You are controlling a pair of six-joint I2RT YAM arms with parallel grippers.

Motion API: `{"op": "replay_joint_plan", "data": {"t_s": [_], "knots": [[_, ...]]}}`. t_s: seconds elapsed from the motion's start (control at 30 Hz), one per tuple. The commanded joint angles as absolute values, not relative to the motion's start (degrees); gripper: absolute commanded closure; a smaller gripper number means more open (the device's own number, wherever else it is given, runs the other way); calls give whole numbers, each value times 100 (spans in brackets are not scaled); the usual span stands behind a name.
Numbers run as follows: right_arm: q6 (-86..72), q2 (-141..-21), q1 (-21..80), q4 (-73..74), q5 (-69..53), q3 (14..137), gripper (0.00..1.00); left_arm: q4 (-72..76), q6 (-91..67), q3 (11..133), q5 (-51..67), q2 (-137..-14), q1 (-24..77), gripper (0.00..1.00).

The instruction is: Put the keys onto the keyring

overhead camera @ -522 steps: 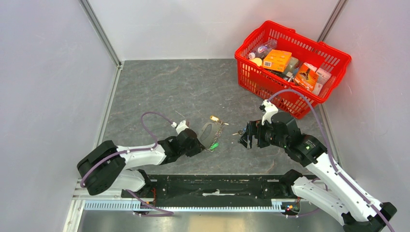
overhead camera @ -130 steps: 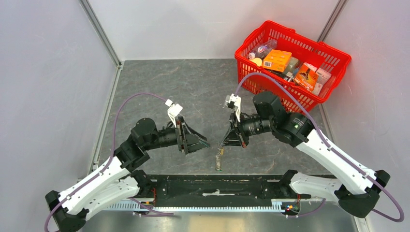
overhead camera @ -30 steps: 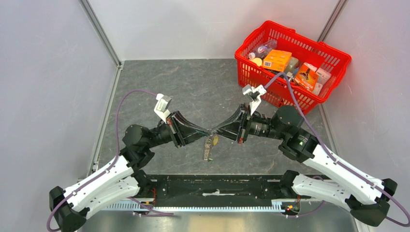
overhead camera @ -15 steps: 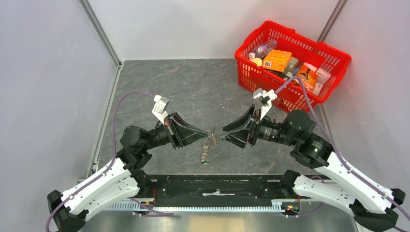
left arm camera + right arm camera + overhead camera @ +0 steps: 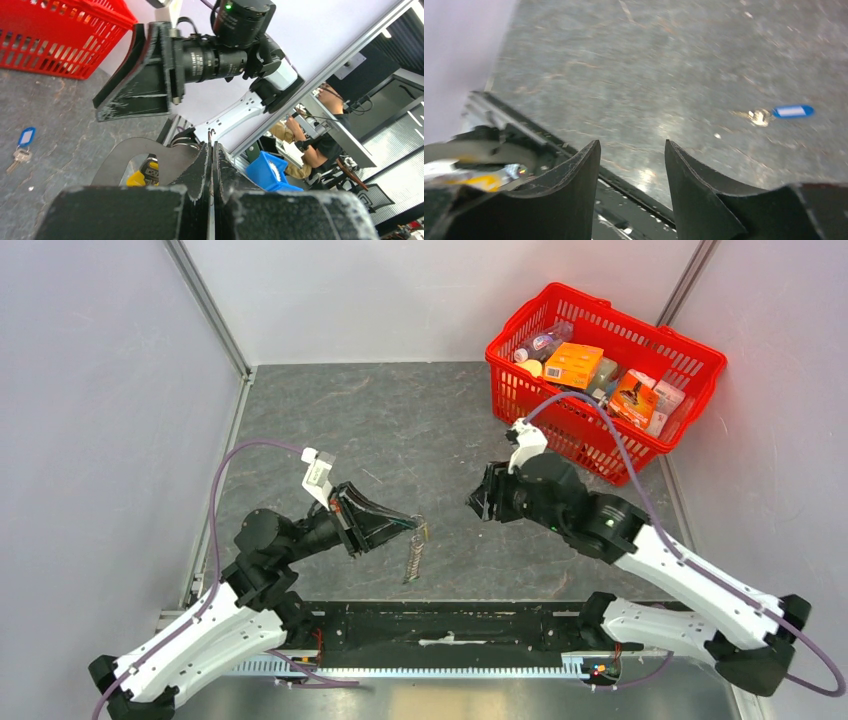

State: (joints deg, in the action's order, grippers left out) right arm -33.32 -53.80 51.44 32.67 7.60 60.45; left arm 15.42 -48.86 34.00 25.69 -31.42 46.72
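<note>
My left gripper (image 5: pixel 417 525) is shut on the thin metal ring of the keyring (image 5: pixel 412 558), whose chain hangs down above the table. In the left wrist view the gripper (image 5: pixel 210 146) has its jaws pressed together on the ring wire, with the grey-olive strap (image 5: pixel 150 156) and a yellow tag (image 5: pixel 134 178) just left of them. A blue-headed key (image 5: pixel 791 111) lies flat on the table and also shows in the left wrist view (image 5: pixel 23 142). My right gripper (image 5: pixel 479 503) is open and empty (image 5: pixel 631 145), above the table near the key. The key is hidden in the top view.
A red basket (image 5: pixel 588 443) full of packets and bottles stands at the back right, also in the left wrist view (image 5: pixel 55 47). Grey walls close the left, back and right sides. The black base rail (image 5: pixel 450 625) runs along the near edge.
One second ago both grippers met at the keyring. The right gripper has let go, drawn back right and turned down toward the table. The left gripper moved a little left and toward the near edge with the keyring.
</note>
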Motion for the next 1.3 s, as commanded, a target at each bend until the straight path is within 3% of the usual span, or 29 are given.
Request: {"op": "replay_joint_plan", "data": {"t_s": [0.0,0.43,1.27], "knots": [[-3824,-5740,5003,3654,1925,5801,43,1112,-4400,3643,2433,-2991,4676,98],[-4924,-6712,3948,2655,2056,4329,50,634,-4235,3656,2617,-2875,4676,98],[-5544,-7987,3799,470,2611,3229,60,650,-4203,3525,2786,-2777,4676,98]]}}
